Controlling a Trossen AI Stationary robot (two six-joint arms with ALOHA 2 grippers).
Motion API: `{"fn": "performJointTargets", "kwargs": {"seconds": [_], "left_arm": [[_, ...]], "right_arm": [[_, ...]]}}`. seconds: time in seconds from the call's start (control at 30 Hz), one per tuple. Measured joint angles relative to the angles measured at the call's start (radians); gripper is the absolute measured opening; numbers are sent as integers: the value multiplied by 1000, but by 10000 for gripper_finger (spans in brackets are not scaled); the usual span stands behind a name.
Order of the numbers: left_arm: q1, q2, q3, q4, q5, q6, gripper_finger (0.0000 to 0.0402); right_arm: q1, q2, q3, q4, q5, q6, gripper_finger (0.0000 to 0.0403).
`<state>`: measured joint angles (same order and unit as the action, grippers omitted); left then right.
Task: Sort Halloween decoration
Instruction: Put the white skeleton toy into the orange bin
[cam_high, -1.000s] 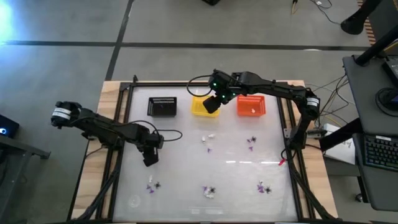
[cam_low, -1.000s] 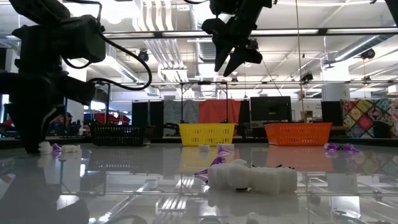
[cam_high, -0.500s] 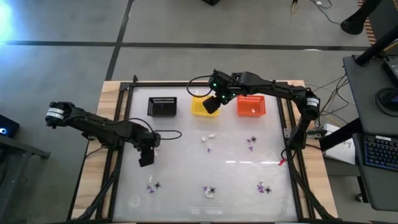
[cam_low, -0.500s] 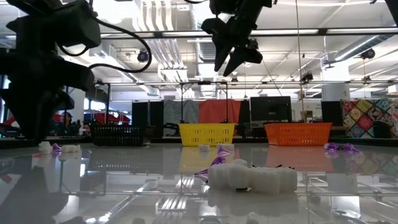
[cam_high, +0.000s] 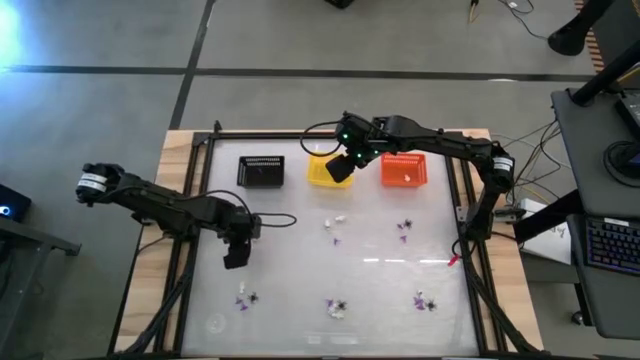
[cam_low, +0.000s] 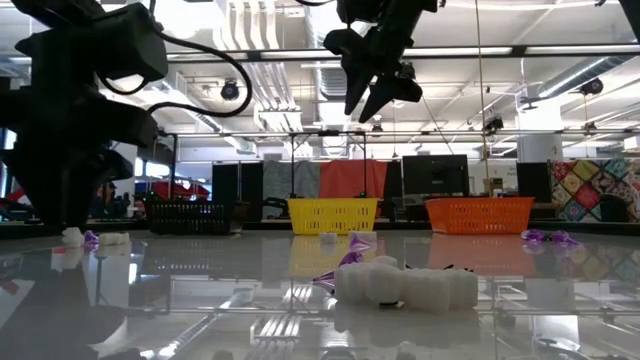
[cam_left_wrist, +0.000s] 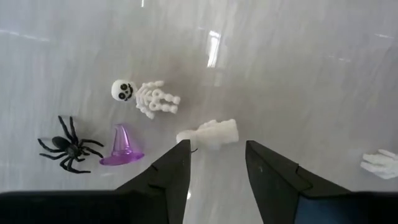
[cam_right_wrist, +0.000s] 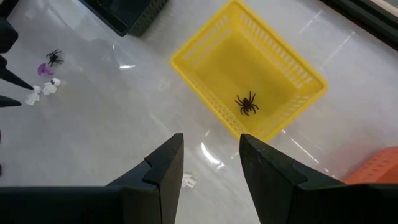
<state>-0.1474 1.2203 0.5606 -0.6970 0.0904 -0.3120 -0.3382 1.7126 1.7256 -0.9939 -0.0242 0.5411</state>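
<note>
The left gripper (cam_high: 235, 258) hangs low over the table's left half with its fingers spread and nothing between them. In its wrist view a small white trinket (cam_left_wrist: 209, 134) lies on the tabletop straight ahead of the gap between the fingertips, its long axis running across that gap from 9 to 3 o'clock, so as I judge it a straight drop would bring the fingers down on its ends. A white skeleton (cam_left_wrist: 147, 98) lies just beyond it toward 10 o'clock, and a purple hat (cam_left_wrist: 121, 146) and a black spider (cam_left_wrist: 68, 149) sit together at 9 o'clock, clear of the fingers. Seen from above, this cluster (cam_high: 244, 297) is at 6 o'clock from the left gripper and near it. Other trinkets lie scattered across the middle and near edge of the table, in small clusters. The right gripper (cam_high: 341, 166) hovers over the yellow basket (cam_high: 320, 172) at the table's far side, also released and holding nothing; a spider (cam_right_wrist: 247, 103) lies in that basket. The black basket (cam_high: 261, 171) stands at 9 o'clock of the yellow one and the orange basket (cam_high: 404, 169) at 3 o'clock. The left arm is much the nearer to the white trinket.
</note>
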Motion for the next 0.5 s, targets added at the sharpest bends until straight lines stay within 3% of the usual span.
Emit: {"fn": "performJointTargets", "kwargs": {"seconds": [0.5], "left_arm": [[0, 62, 6, 36, -5, 45, 137]], "right_arm": [[0, 0, 0, 1, 0, -18, 151]]}}
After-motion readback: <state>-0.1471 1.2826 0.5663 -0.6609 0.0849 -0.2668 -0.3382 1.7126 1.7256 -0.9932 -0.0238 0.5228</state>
